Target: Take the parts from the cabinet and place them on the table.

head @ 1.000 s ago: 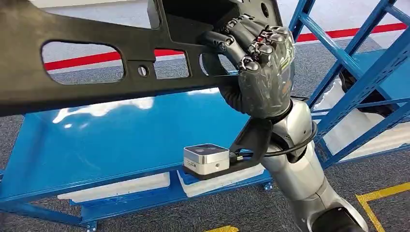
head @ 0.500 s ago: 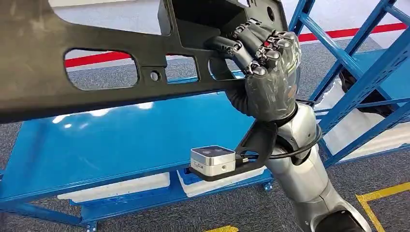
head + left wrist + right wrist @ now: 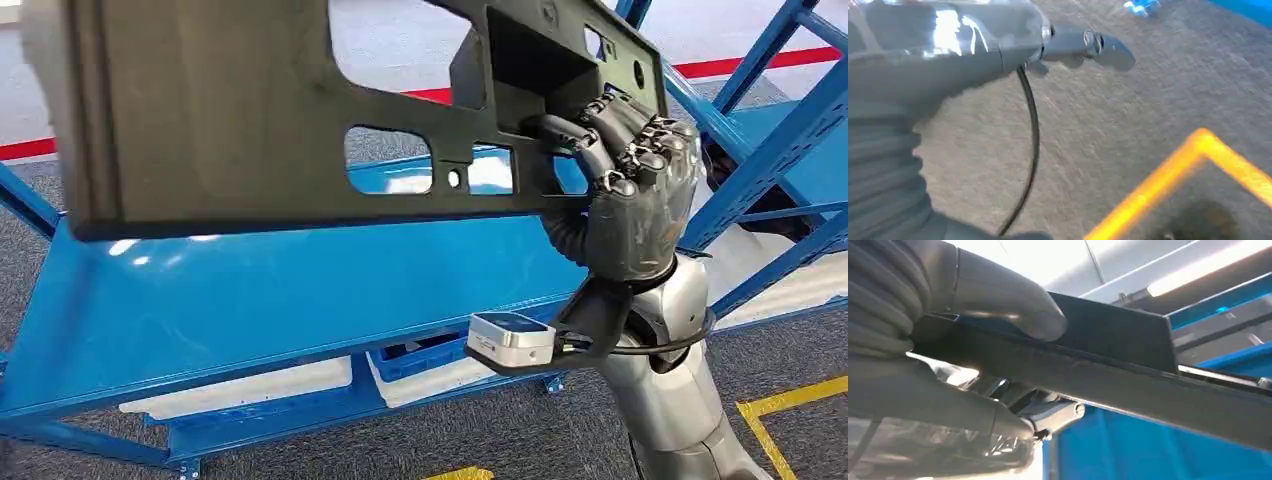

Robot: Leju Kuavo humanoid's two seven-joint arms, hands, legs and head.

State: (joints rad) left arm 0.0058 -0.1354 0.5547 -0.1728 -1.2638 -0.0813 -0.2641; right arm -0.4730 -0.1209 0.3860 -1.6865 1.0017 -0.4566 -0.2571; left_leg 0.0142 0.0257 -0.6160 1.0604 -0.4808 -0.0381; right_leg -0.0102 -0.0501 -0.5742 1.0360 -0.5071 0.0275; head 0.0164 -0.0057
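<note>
No readable text, label, brand, number or sign shows on anything in these views.

blue rack posts (image 3: 745, 165) crowd the right hand (image 3: 635, 195); shelf (image 3: 270, 290) below seemingly open.

The black part (image 3: 300, 120), gripped by the right hand (image 3: 640, 190), has been carried to the right and raised at its left end, so its broad left portion is now seen larger. The hand and its wrist camera (image 3: 510, 340) have been shifted right as well.
</note>
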